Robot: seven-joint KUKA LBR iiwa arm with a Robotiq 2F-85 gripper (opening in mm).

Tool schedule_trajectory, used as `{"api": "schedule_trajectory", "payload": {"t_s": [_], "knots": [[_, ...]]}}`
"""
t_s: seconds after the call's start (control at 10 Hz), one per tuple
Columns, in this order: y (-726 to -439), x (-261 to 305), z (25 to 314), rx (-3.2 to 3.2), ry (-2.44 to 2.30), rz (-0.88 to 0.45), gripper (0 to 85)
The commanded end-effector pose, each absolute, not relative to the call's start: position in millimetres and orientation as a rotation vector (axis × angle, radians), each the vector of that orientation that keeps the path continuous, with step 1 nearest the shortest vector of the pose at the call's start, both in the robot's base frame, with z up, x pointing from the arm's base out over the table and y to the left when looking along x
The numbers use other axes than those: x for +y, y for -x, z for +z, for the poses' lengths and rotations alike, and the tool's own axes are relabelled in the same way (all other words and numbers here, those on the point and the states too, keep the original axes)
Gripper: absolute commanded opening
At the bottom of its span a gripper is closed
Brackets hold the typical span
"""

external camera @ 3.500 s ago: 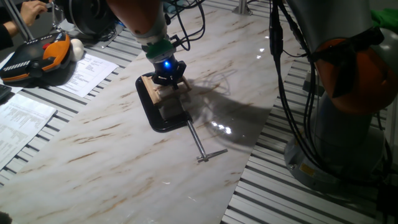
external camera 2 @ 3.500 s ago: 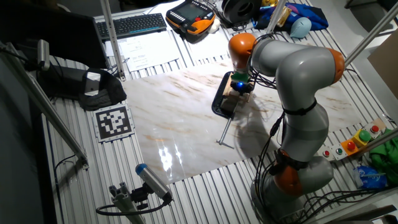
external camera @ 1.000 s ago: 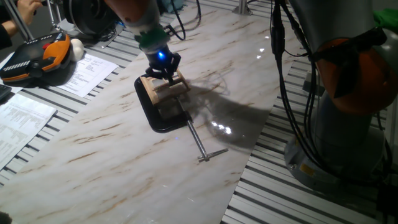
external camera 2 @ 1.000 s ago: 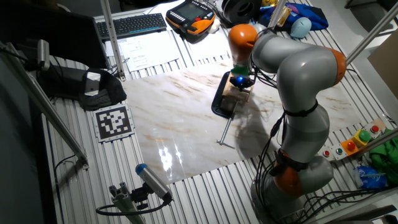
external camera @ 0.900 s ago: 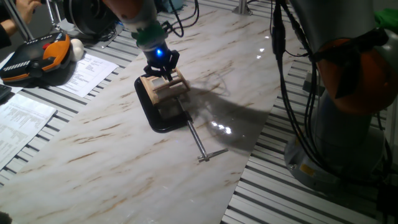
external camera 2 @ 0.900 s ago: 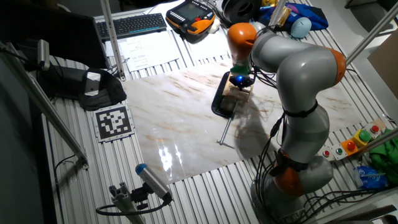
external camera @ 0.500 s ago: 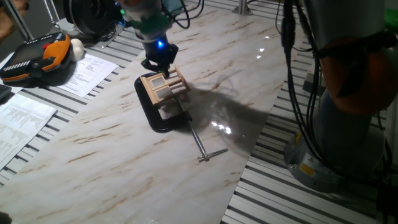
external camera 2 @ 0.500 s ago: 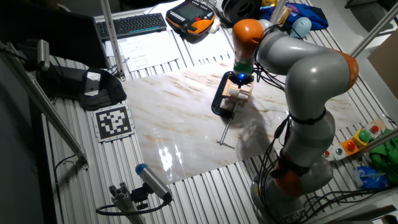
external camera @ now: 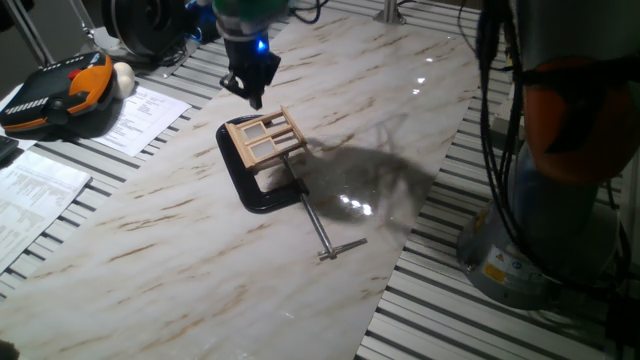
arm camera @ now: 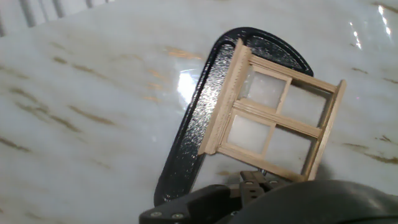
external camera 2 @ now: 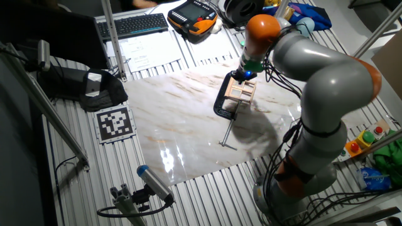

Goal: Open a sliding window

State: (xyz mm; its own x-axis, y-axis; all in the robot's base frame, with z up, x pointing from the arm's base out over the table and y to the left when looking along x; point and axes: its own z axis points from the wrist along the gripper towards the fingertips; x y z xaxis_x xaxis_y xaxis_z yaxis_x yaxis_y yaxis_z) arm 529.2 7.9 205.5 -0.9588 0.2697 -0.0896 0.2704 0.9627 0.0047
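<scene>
Hand view shows the sliding window (arm camera: pixel 273 115) from above: a light tan wooden frame with pale panes divided by thin wooden bars. One long side of the frame is seated against the curved black body of the C-clamp (arm camera: pixel 193 134), which lies flat on the marble tabletop (arm camera: pixel 81 112). A dark rounded part of the hand fills the lower edge of this view, and the fingertips are seen there.

From one fixed view, the sliding window (external camera: pixel 264 136) is found near the middle of the marble tabletop (external camera: pixel 160 250), held in the C-clamp (external camera: pixel 258 192). The clamp's long steel screw (external camera: pixel 318 226) extends away from the window along the tabletop and ends in a short crossbar.

The gripper (external camera: pixel 251 88) is positioned above and just beyond the far end of the window, apart from it, with a blue light lit on its body. Nothing is held in the gripper; whether the jaws are parted or closed cannot be told at this size.

From the other fixed view, the sliding window (external camera 2: pixel 241 91) is seen still seated in the C-clamp (external camera 2: pixel 221 100), with the gripper (external camera 2: pixel 240 76) just above its far end. The arm (external camera 2: pixel 320 69) arches over the right side of the marble tabletop (external camera 2: pixel 169 125).

Around the marble, a teach pendant (external camera: pixel 55 95) and printed sheets (external camera: pixel 140 112) rest on the slatted bench.
</scene>
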Motion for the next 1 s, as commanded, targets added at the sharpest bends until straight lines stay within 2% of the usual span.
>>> {"api": "schedule_trajectory", "payload": {"t_s": [0.0,0.9], "knots": [[-527.3,11.3,215.3,3.022,-0.383,-0.002,0.0],[-527.3,7.3,223.3,3.053,-0.029,-0.017,0.0]]}}
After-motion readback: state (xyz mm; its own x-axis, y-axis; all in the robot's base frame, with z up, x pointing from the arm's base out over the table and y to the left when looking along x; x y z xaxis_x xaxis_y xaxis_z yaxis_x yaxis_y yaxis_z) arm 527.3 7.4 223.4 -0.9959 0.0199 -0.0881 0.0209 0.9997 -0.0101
